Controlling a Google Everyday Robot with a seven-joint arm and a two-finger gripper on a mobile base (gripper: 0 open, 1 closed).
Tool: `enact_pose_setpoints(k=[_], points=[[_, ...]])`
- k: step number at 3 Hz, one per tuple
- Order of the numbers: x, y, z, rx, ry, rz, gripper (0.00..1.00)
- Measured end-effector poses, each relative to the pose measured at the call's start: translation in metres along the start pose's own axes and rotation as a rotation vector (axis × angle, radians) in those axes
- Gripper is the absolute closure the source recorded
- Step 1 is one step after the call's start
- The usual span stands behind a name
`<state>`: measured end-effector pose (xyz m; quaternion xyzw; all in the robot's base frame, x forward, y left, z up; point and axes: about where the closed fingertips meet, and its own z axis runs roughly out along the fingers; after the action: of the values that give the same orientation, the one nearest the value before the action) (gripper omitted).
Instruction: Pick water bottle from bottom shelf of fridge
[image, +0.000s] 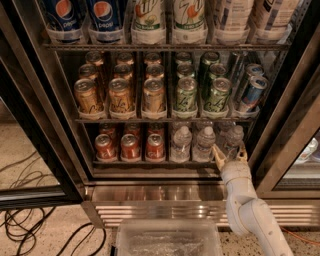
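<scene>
Stainless steel fronts the fridge; its bottom shelf shows three red cans in front (more behind) and three water bottles. The gripper, fingers spread apart, straddles the rightmost water bottle.

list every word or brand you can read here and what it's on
"pepsi": blue bottles, top shelf.
"7UP": green-and-white bottles, top shelf.
Cans, water bottles: too blurred to read.
Gripper, open at the bottom shelf right end: no text.
</scene>
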<state>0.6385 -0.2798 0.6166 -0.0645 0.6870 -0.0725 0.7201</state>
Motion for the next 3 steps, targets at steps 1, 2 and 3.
enact_pose_setpoints(k=[1, 2, 3], points=[[-0.0029, -0.0037, 0.0079, 0.014, -0.012, -0.010, 0.44], [-0.0036, -0.0070, 0.0153, 0.024, -0.016, -0.016, 0.52], [-0.0033, -0.0074, 0.0169, 0.022, -0.016, -0.017, 0.71]])
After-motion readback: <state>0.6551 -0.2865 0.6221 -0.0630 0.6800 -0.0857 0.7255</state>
